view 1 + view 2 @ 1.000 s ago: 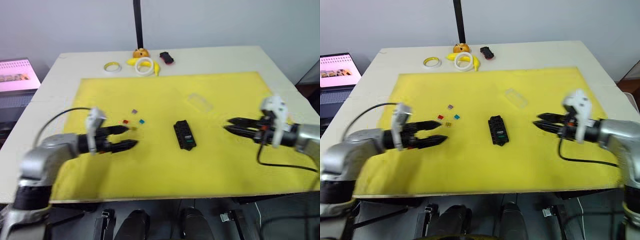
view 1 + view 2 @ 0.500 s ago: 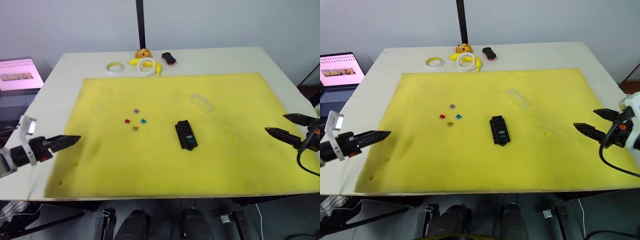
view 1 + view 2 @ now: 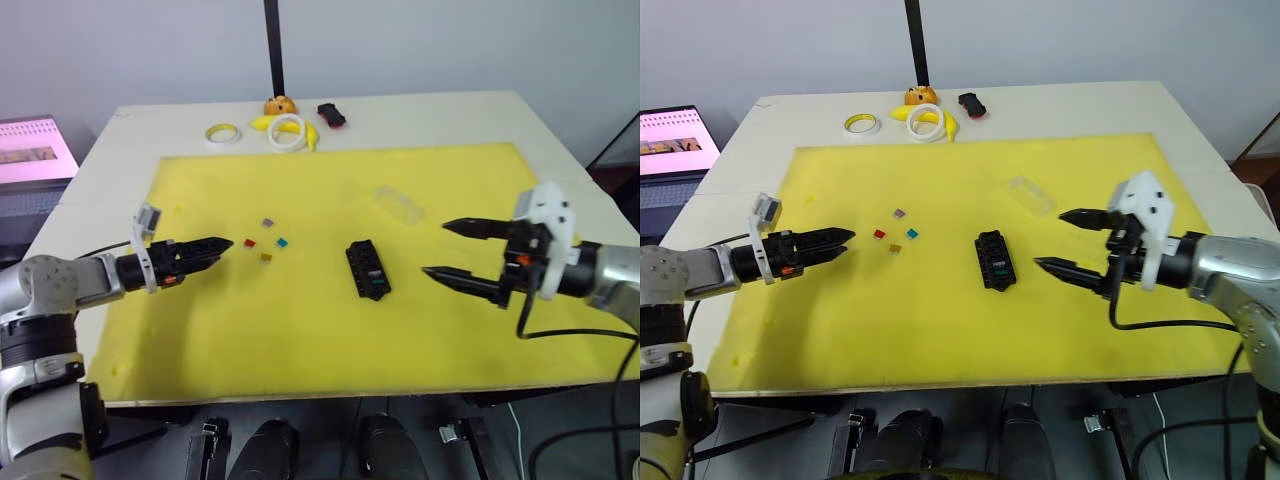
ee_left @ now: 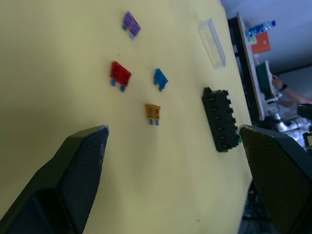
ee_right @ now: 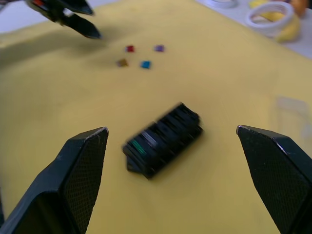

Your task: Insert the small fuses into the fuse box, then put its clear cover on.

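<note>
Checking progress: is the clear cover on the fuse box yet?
Off. The clear cover lies on the yellow mat, apart from the fuse box.

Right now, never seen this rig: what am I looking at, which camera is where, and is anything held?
It is a humanoid robot with two arms, each ending in a two-finger gripper. Two pictures come from its head, looking down at a table; the other two come from cameras on its wrists, looking along the fingers. On the yellow mat lie the black fuse box, four loose small fuses in purple, red, blue and orange, and the clear cover. A green fuse already sits in the box. Tape rings and a toy car lie behind. The left gripper and right gripper are open, holding nothing.
</note>
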Available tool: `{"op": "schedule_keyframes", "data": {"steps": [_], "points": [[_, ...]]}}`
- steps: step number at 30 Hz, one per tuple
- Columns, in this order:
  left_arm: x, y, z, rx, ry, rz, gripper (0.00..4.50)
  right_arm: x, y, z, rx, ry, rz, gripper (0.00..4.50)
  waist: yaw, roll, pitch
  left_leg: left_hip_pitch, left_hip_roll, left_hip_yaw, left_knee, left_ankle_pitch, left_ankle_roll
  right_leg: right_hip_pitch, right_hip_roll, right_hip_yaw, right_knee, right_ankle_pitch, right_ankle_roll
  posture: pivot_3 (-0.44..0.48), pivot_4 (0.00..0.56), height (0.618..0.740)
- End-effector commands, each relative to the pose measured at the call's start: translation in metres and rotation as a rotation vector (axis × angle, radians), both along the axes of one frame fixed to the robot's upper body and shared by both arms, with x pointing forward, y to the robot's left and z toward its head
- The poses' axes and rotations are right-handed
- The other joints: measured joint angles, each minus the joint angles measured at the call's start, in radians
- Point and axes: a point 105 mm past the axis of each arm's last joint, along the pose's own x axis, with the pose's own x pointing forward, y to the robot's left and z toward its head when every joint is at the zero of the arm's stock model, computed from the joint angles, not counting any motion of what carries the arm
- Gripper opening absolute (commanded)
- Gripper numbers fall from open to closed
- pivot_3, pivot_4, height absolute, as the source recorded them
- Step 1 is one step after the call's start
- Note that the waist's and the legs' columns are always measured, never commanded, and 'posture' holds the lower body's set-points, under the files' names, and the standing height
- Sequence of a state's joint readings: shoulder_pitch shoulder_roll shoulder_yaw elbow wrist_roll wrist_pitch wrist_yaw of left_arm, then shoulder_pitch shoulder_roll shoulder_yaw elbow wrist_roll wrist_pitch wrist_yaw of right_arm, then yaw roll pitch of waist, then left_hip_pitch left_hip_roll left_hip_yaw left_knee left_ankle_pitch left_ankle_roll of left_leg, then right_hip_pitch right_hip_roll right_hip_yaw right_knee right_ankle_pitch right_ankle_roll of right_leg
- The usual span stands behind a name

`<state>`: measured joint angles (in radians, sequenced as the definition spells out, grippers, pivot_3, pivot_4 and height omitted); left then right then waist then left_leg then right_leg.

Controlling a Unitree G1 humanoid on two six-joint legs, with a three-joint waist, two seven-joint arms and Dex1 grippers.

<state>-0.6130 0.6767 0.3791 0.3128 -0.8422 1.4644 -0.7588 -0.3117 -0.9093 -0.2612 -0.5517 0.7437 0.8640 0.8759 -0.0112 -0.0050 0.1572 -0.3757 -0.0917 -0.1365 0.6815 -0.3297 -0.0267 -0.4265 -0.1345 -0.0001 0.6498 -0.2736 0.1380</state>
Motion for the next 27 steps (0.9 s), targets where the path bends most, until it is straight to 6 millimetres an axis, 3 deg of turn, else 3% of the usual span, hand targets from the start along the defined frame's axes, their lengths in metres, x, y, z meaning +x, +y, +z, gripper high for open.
{"op": "schedule_keyframes", "data": {"steps": [1,7,12,20,27], "points": [[0.007,-0.003,0.003,-0.022,0.026,0.027,4.50,-0.005,0.030,0.005,0.016,-0.036,0.104,4.48,0.000,0.000,0.000,0.000,0.000,0.000,0.000,0.000,0.000,0.000,0.000,0.000,0.000,0.000,0.000,0.000,0.150,0.740],[0.012,-0.013,-0.001,-0.053,0.068,0.021,4.50,0.001,0.053,-0.001,0.017,-0.046,0.147,4.48,-0.001,0.000,0.000,0.000,-0.001,0.000,0.001,0.000,0.000,0.000,0.000,0.000,0.000,0.000,0.000,0.000,0.150,0.740],[0.023,-0.007,-0.008,-0.098,0.087,0.101,4.50,0.008,0.066,-0.005,0.030,-0.062,0.154,4.48,0.000,0.000,0.000,0.000,0.000,0.000,0.001,0.000,0.000,0.000,0.000,0.000,0.001,0.000,0.000,0.000,0.150,0.740],[0.029,-0.012,-0.026,-0.157,0.112,0.173,4.50,0.014,0.075,-0.008,0.023,-0.086,0.147,4.48,0.005,0.000,0.000,0.000,-0.001,-0.001,0.001,0.000,0.000,0.000,0.000,0.000,0.001,0.000,0.000,0.000,0.150,0.740],[0.036,-0.023,-0.023,-0.223,0.112,0.168,4.50,0.015,0.076,-0.006,0.026,-0.092,0.140,4.48,0.018,0.000,-0.001,0.001,-0.001,-0.001,0.002,0.001,-0.001,0.001,0.000,0.000,0.002,0.000,0.000,0.000,0.150,0.740]]}}
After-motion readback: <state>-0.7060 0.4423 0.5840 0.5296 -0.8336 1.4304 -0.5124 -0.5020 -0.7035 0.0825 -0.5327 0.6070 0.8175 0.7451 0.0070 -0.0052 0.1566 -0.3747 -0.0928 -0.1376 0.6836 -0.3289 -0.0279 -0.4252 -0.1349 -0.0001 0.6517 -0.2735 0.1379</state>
